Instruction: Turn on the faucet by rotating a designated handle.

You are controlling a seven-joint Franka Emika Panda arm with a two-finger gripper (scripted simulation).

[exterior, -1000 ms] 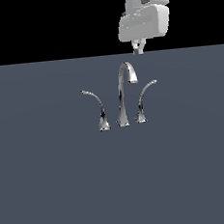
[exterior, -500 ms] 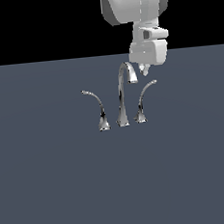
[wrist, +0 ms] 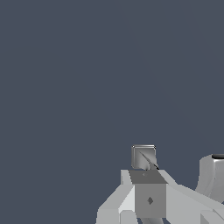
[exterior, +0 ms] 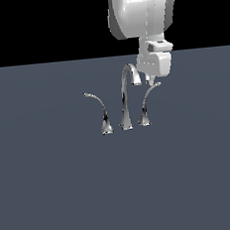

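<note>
Chrome, rigid and probably slick, the handle (exterior: 147, 104) stands on the faucet (exterior: 126, 98) mid-counter toward the far edge. The gripper (exterior: 149, 82) hangs just over its tip (jaw state unreadable); pushing sideways near that tip looks safest.
</note>
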